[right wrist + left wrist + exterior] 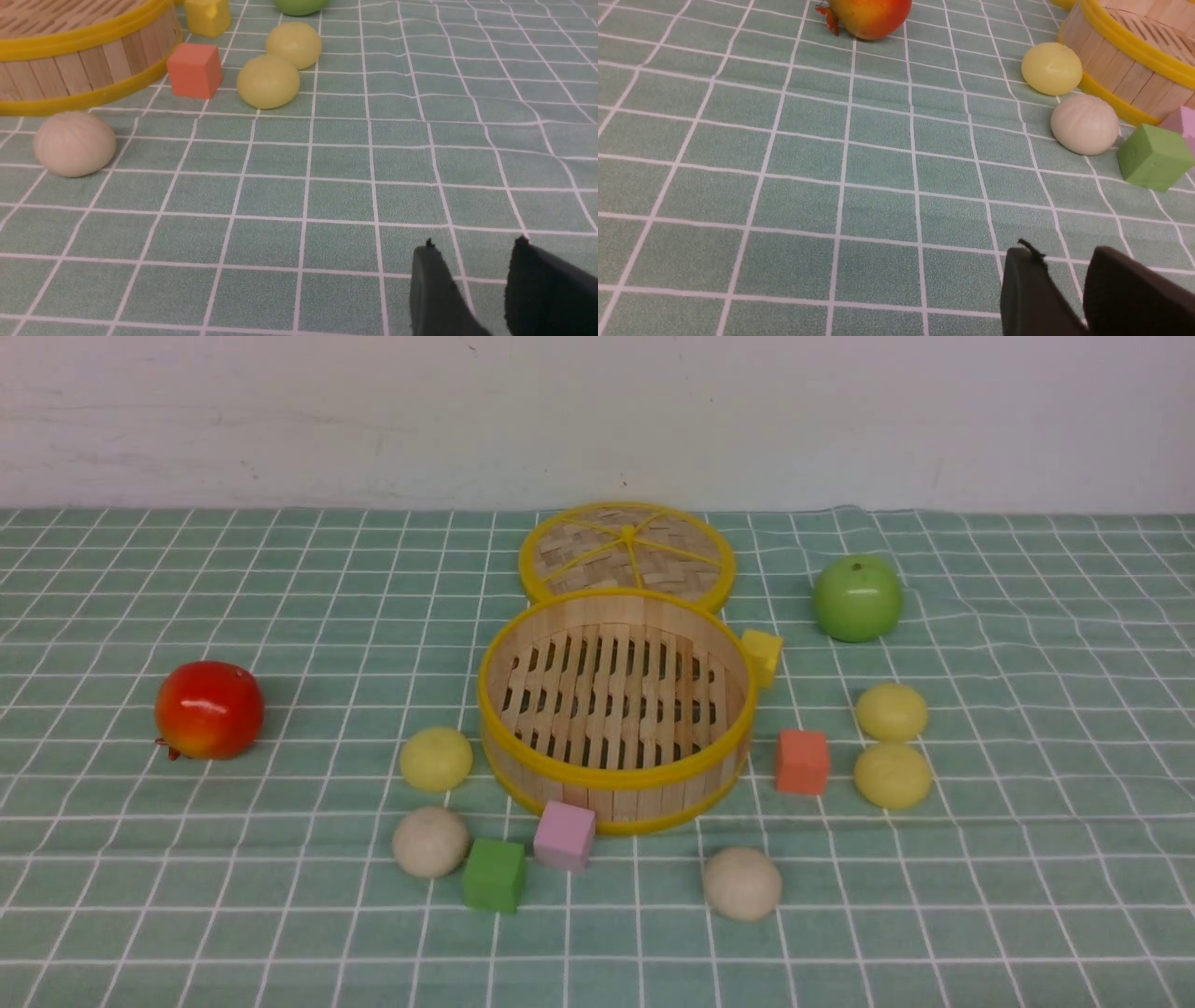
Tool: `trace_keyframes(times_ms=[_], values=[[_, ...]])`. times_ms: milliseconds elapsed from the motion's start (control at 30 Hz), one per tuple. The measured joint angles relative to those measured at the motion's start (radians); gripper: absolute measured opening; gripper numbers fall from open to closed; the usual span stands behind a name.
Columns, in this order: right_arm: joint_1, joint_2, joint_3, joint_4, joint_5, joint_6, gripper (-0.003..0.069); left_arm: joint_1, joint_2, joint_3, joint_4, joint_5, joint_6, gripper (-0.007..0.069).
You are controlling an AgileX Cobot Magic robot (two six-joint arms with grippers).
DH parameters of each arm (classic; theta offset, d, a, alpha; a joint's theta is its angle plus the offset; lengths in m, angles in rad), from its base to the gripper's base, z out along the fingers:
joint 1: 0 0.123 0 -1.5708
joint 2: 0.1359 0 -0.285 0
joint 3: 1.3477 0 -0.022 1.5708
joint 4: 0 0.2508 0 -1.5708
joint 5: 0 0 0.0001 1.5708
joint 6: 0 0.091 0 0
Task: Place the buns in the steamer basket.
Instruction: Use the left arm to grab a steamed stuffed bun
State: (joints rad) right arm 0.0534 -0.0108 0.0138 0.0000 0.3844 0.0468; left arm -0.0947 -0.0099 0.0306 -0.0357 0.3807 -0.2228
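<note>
Centrally, the steamer basket [613,780] stands on green checked cloth [187,896].

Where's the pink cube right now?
In the front view, the pink cube sits by the near wall of the steamer basket, left of centre, with the green cube just to its left.

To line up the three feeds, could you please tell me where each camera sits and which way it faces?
Front view: between the arms, facing forward over the steamer basket to the wall; no arm shows.
Left wrist view: on that wrist, low, facing the red apple; the open left gripper shows.
Right wrist view: on that wrist, low, facing the orange cube; the open right gripper shows.
Shared: the green cube, in front and left wrist views.
</note>
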Motion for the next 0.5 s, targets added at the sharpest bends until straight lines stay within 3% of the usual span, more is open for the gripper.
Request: trace_keyframes(times_ms=[500], values=[[0.000,0.000,0.000,0.000,0.000,0.000,0.0240,0.000,0.000,0.000,-0.001,0.000,0.000,0.0195]])
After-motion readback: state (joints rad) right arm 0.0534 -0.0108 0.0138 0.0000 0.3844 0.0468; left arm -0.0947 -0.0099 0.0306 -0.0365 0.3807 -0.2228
